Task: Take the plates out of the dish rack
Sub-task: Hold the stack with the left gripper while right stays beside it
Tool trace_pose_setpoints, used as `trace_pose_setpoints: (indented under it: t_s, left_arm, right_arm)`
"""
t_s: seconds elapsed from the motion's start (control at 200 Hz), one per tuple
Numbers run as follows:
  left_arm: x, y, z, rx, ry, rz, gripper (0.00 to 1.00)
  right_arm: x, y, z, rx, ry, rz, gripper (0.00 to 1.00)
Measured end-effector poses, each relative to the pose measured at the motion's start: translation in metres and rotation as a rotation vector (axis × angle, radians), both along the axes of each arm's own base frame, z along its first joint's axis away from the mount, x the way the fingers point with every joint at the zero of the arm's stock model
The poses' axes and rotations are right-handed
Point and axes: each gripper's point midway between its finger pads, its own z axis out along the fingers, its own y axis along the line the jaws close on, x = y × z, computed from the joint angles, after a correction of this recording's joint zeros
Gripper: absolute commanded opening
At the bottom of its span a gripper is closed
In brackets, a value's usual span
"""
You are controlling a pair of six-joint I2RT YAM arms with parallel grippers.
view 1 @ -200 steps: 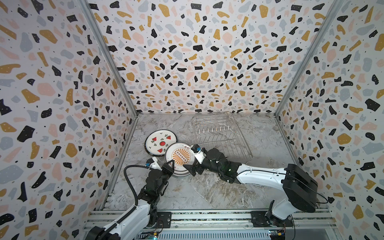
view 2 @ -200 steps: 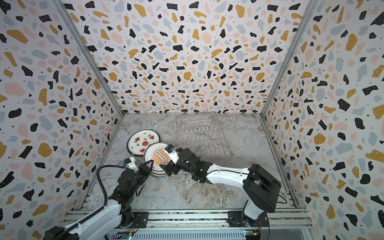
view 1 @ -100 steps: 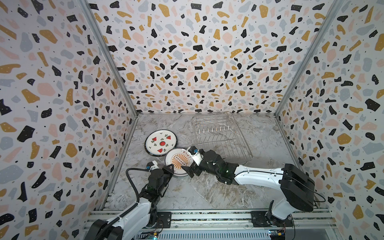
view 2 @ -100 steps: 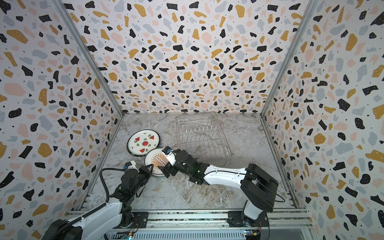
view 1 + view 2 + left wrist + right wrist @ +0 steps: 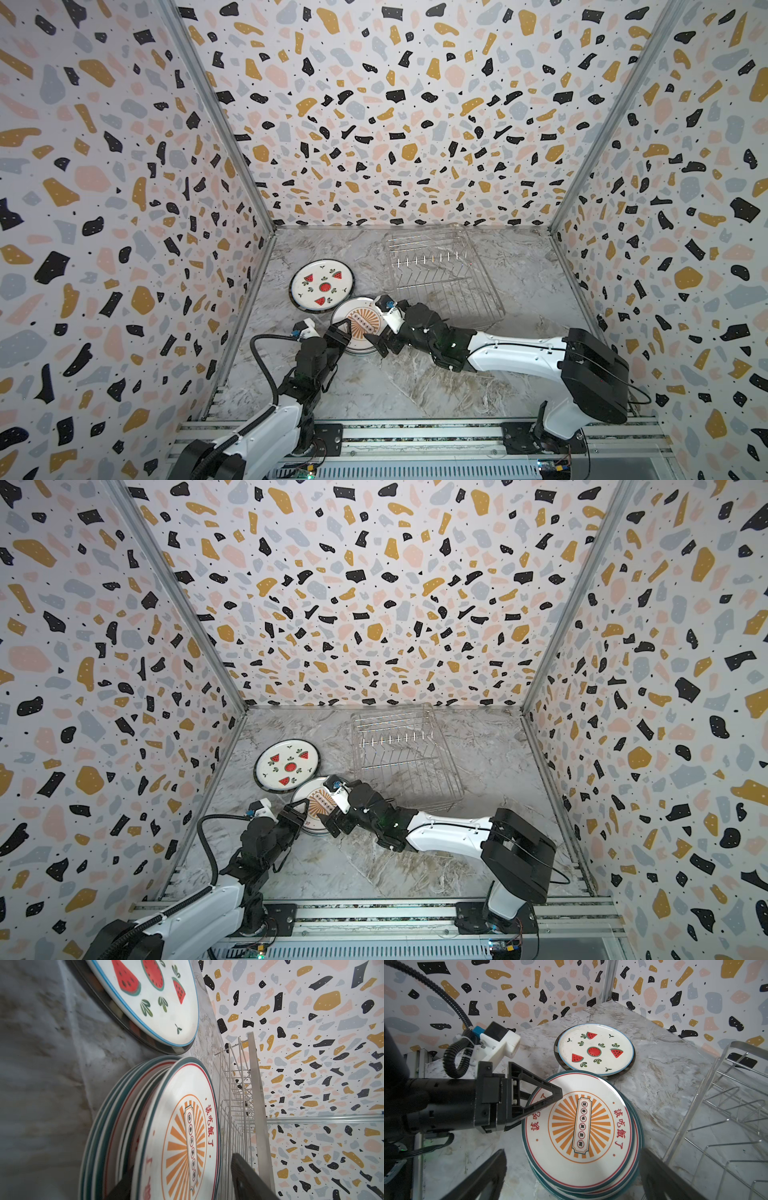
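Left of centre in both top views, the stack (image 5: 360, 322) lies flat on the floor (image 5: 415, 390), its upper edge right against the watermelon plate (image 5: 322, 284). The rack (image 5: 442, 274) sits apart at upper right, and bare floor spreads along the bottom.

Left wrist view: the left gripper (image 5: 182, 1161) has parted fingers either side of the top plate's rim, with rack wires just beyond.

Right wrist view: the right gripper (image 5: 573, 1150) is spread wide around the stack's near edge, gripping nothing.
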Motion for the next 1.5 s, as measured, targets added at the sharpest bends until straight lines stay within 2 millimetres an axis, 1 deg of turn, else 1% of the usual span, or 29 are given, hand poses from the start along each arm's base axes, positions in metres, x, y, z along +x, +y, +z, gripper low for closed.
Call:
trace_pose_setpoints:
  t_s: [0.105, 0.305, 0.345, 0.431, 0.651, 0.841, 1.061, 1.196, 1.226, 1.246, 1.277, 1.317, 1.337, 1.397, 1.452, 1.502]
  left_arm:
    - [0.0, 0.003, -0.001, 0.014, 0.001, 0.014, 0.64]
    - [0.002, 0.017, 0.003, 0.074, -0.024, 0.077, 0.72]
    - [0.002, 0.02, 0.002, 0.089, -0.021, 0.087, 0.74]
    - [0.001, 0.024, -0.002, 0.122, -0.01, 0.099, 0.75]
    - [-0.001, 0.03, -0.006, 0.169, 0.001, 0.115, 0.6]
    - [-0.002, 0.026, -0.001, 0.177, -0.02, 0.112, 0.46]
    - [-0.004, 0.027, -0.001, 0.183, -0.017, 0.116, 0.43]
    - [-0.005, 0.026, -0.006, 0.19, -0.002, 0.112, 0.43]
    - [-0.005, 0.026, -0.006, 0.191, 0.001, 0.112, 0.46]
    - [-0.005, 0.026, -0.006, 0.191, 0.001, 0.112, 0.5]
    - [-0.005, 0.026, -0.006, 0.193, 0.001, 0.111, 0.59]
    - [-0.005, 0.026, -0.006, 0.197, -0.002, 0.11, 0.78]
    - [-0.005, 0.026, -0.005, 0.202, -0.005, 0.107, 0.85]
    - [-0.004, 0.026, -0.002, 0.21, -0.021, 0.105, 0.99]
    - [-0.003, 0.026, 0.003, 0.213, -0.034, 0.106, 1.0]
    - [0.001, 0.026, 0.013, 0.221, -0.058, 0.111, 1.0]
  right_arm:
    - [0.001, 0.0, 0.0, -0.002, -0.004, -0.007, 1.0]
    - [0.002, -0.001, 0.0, -0.004, -0.008, -0.018, 1.0]
    - [0.002, -0.001, 0.0, -0.004, -0.007, -0.016, 1.0]
    - [0.0, 0.0, 0.0, -0.002, -0.007, -0.009, 1.0]
    - [0.001, -0.001, 0.001, -0.002, -0.009, -0.009, 1.0]
    - [0.001, -0.001, 0.001, -0.003, -0.011, -0.014, 1.0]
    - [0.003, -0.003, 0.001, -0.006, -0.016, -0.027, 1.0]
    - [0.003, -0.004, 0.005, 0.0, -0.02, -0.03, 1.0]
    - [0.003, -0.005, 0.006, 0.003, -0.022, -0.031, 1.0]
    - [0.003, -0.005, 0.008, 0.005, -0.023, -0.032, 1.0]
    - [0.003, -0.006, 0.009, 0.009, -0.025, -0.034, 1.0]
    - [0.002, -0.009, 0.011, 0.013, -0.028, -0.036, 1.0]
    - [0.002, -0.01, 0.012, 0.015, -0.03, -0.039, 1.0]
    - [0.001, -0.017, 0.016, 0.022, -0.037, -0.049, 1.0]
    - [0.0, -0.025, 0.022, 0.035, -0.047, -0.062, 1.0]
    - [-0.001, -0.033, 0.03, 0.054, -0.063, -0.079, 1.0]
